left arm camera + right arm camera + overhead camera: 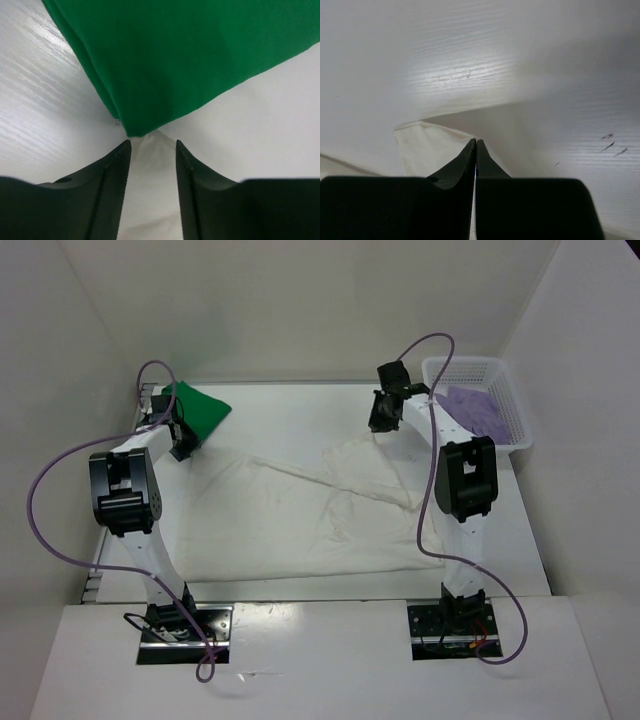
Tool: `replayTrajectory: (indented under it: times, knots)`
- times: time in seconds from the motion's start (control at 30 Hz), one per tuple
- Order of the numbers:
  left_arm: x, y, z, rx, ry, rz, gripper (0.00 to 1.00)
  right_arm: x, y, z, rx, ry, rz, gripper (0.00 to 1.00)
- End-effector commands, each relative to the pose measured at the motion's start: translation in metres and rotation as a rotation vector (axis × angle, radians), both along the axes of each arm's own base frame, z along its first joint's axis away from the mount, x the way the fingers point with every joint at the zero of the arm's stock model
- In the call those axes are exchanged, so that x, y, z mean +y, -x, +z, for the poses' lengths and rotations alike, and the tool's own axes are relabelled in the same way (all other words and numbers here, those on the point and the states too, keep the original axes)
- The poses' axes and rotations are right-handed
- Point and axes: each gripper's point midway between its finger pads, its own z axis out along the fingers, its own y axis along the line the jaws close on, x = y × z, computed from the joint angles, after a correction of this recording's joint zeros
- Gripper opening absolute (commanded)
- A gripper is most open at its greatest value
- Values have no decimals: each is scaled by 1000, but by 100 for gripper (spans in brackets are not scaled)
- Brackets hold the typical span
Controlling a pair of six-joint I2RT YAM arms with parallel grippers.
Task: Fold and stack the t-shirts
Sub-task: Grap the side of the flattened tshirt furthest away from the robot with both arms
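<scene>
- We see the white t-shirt (pixel 300 525) spread and rumpled across the middle of the desk (pixel 290 405).
- The right fingers (pixel 465 162) are pressed together, pinching a raised fold at its far right edge.
- The left fingers (pixel 112 175) stand partly apart and grip nothing; its far left corner lies between them.
- The green t-shirt (pixel 203 408) sits folded at far left, overlapping that corner.
- We find the lavender t-shirt (pixel 480 408) in the basket (pixel 470 364), far right.
</scene>
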Motion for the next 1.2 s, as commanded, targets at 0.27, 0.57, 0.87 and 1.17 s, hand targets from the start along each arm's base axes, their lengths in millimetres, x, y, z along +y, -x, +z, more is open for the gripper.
replayTrajectory:
  times: [0.27,0.57,0.87,1.17]
  knots:
    - [0,-8,-8,-20,-20,-47,42,-8,-36,13,-67,17,-15,0]
    - [-13,-3,-25,8,-5,-73,31,-20,-41,-4,-34,3,-40,0]
    - [-14,-3,-13,-11,8,-51,7,-25,-54,0,-48,-39,-50,0]
    - [-7,-4,35,-100,-35,-30,0,-19,-47,25,-85,-85,-32,0]
